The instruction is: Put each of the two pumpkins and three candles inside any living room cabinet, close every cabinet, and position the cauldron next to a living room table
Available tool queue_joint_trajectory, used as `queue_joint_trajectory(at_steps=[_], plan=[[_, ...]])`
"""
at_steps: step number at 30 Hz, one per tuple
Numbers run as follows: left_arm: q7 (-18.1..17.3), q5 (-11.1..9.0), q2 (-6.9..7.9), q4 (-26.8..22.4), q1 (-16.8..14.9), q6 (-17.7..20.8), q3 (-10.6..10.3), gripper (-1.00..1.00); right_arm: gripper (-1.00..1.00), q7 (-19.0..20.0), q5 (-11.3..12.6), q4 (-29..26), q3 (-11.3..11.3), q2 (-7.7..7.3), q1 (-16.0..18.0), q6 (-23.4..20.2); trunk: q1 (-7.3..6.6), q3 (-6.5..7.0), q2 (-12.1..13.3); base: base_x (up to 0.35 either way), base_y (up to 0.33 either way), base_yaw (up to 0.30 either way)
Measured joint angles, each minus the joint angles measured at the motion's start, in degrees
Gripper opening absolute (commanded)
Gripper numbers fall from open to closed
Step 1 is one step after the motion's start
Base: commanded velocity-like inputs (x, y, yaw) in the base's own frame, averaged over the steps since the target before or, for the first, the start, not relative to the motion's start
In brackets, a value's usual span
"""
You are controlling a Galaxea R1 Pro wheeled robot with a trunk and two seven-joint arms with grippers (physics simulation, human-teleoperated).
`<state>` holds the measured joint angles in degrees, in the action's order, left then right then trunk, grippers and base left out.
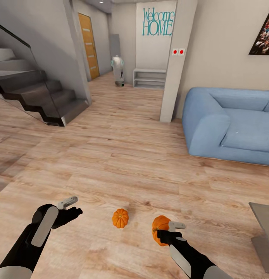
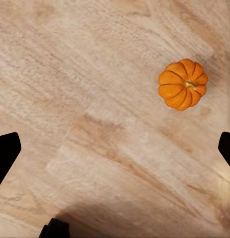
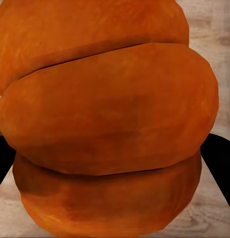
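Head view: a wooden floor (image 1: 123, 155) spreads across an open room. The blue sofa (image 1: 231, 124) serves as the landmark for what follows. A dark staircase (image 1: 41, 97) stands well apart from the sofa, across the floor, and a white pillar (image 1: 177, 62) rises just beside the sofa's near arm. Beyond the pillar, a wall panel reads "Welcome HOME" (image 1: 157, 22) above a low white shelf (image 1: 149, 78). One pumpkin (image 1: 120, 218) sits on the floor in front of the sofa, between the two arms. The second pumpkin (image 1: 161, 228) lies nearer the sofa, held in the right hand (image 1: 168, 232), whose fingers close against its sides; the right wrist view shows its orange ribs (image 3: 110, 119) pressed between dark fingers (image 3: 221, 163). The left hand (image 1: 70, 207), farthest from the sofa, hangs spread wide and grips nothing; in the left wrist view the free pumpkin (image 2: 183, 84) lies beyond its parted fingertips (image 2: 5, 153).
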<state>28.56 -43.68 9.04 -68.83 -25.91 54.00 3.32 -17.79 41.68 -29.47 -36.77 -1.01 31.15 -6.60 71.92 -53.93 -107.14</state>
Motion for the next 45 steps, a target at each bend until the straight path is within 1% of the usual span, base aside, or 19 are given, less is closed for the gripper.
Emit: queue_joint_trajectory(at_steps=[10,22,26,31,37,45], plan=[[0.0,0.0,0.02,0.0,0.0,0.0,0.0,1.00,-1.00,0.0,0.0,0.0,0.0,-0.01,0.0,0.0,-0.01,0.12,0.0,0.020,-0.106,-0.044],[0.0,0.0,0.00,0.0,0.0,0.0,-0.1,1.00,-1.00,0.0,0.2,0.0,0.0,-0.02,0.0,0.0,-0.02,0.12,0.0,0.151,-0.199,-0.256],[0.0,0.0,0.00,0.0,0.0,0.0,-0.1,1.00,-1.00,0.0,0.2,0.1,0.1,-0.03,0.0,0.0,0.00,0.12,0.0,0.052,-0.068,-0.204],[0.0,0.0,0.00,0.0,0.0,0.0,0.0,1.00,-1.00,0.0,0.1,0.0,0.1,-0.01,0.0,0.0,-0.01,0.12,0.0,0.063,0.013,-0.033],[0.0,0.0,0.01,0.0,0.0,0.0,0.0,1.00,-1.00,0.0,0.1,0.0,-0.1,0.04,0.0,0.0,-0.03,0.12,0.0,0.245,0.118,0.032],[0.0,0.0,0.01,0.0,0.0,0.0,-0.1,1.00,-1.00,0.0,0.1,0.0,-0.1,0.03,0.0,0.0,-0.03,0.12,0.0,0.271,0.013,0.053]])
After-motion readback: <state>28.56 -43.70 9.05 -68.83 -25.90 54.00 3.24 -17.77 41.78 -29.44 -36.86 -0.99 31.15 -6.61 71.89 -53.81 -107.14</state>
